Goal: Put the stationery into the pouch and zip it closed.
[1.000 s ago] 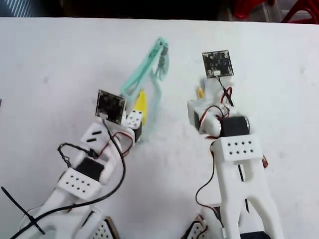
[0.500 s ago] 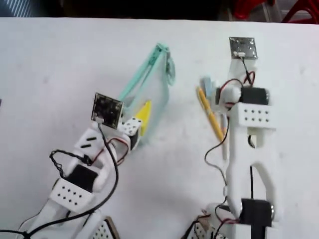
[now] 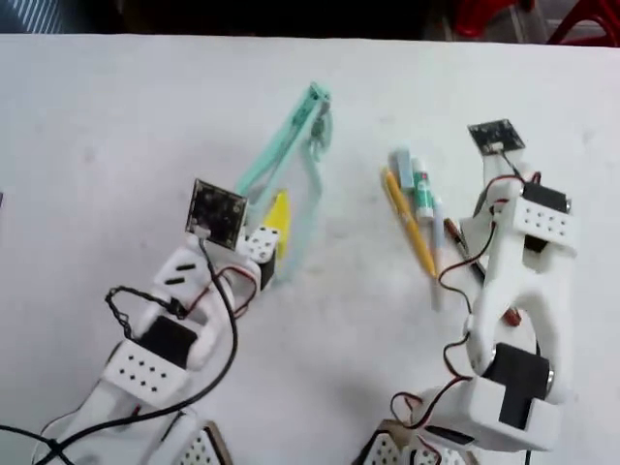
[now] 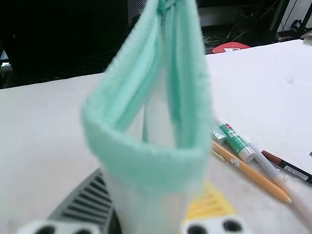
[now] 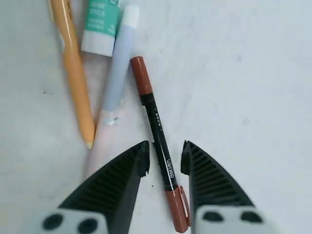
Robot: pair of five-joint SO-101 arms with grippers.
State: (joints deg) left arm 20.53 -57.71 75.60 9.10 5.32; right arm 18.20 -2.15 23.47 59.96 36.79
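Right pincer (image 5: 165, 153) released, jaws straddling the brown-capped marker (image 5: 146, 102), which lay flat on the surface (image 5: 243, 97). Orange pen (image 5: 73, 73), pale blue pen (image 5: 119, 63) and glue stick (image 5: 101, 24) lay just beside it. Left pincer (image 3: 269, 232) clenched on the mint pouch (image 4: 151, 146), mouth gaping, well apart from the pens. Judged: lower squarely onto the marker's black barrel, close near mid-length so it won't tip, avoid nudging the blue pen
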